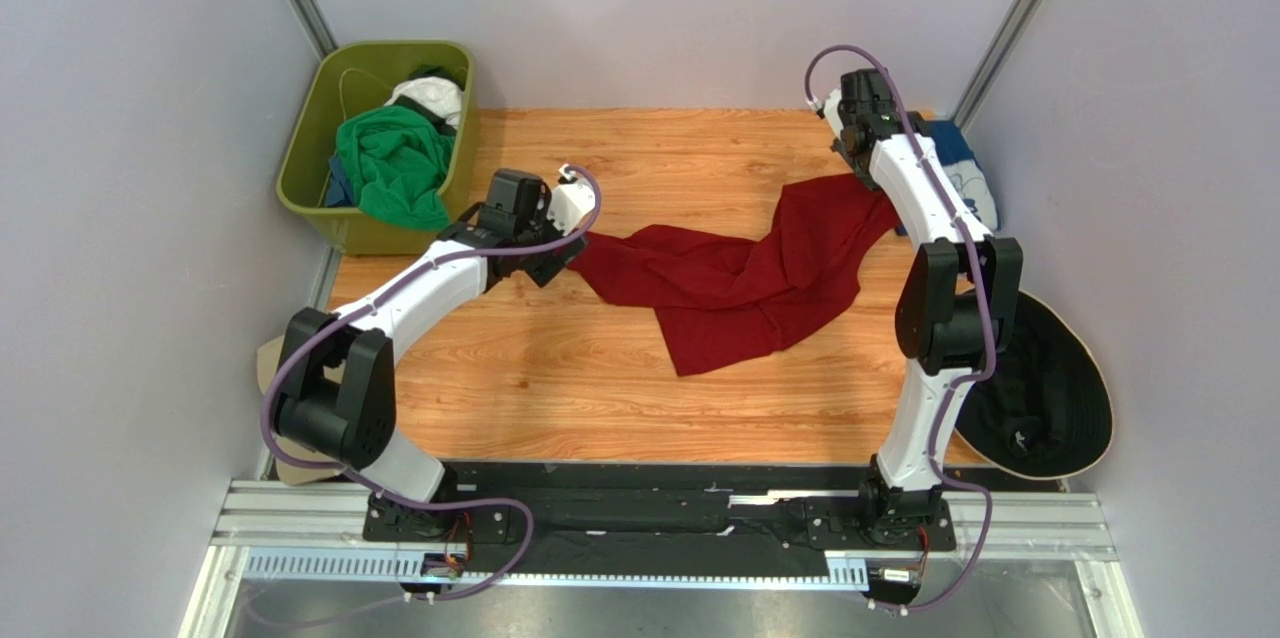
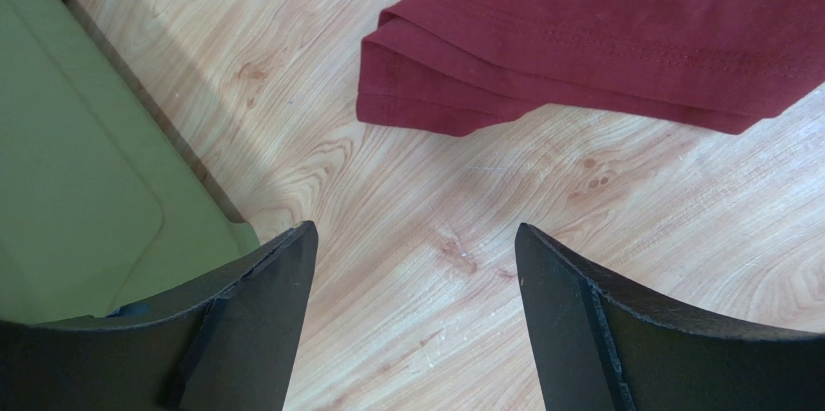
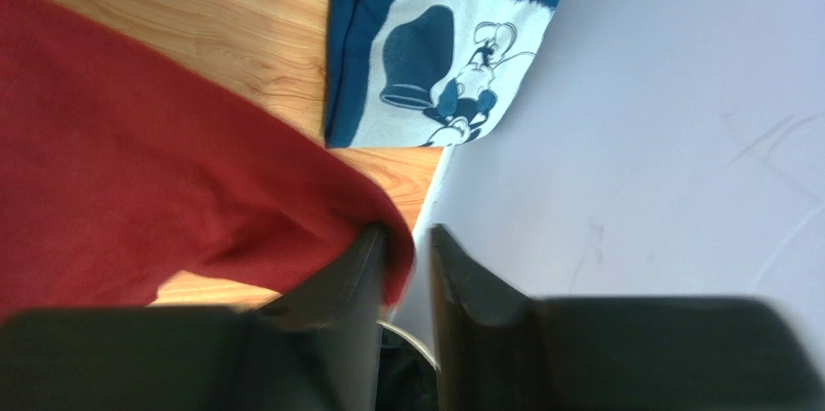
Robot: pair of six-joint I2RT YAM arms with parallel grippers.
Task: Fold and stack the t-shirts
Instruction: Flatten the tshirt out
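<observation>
Well, the dark red t-shirt lies bunched across the middle of the table. The left gripper hangs wide apart by its left end. The right gripper is a little apart, with red cloth draped over one finger, not pinched. Best, I think, to pinch both ends and pull flat. The wood looks smooth, and grey walls stand close.

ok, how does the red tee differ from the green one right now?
The dark red tee lies stretched and rumpled across the table; the green tee is bunched up in the olive bin. The red one shows far more cloth than the green one. Neither is folded yet.
</observation>
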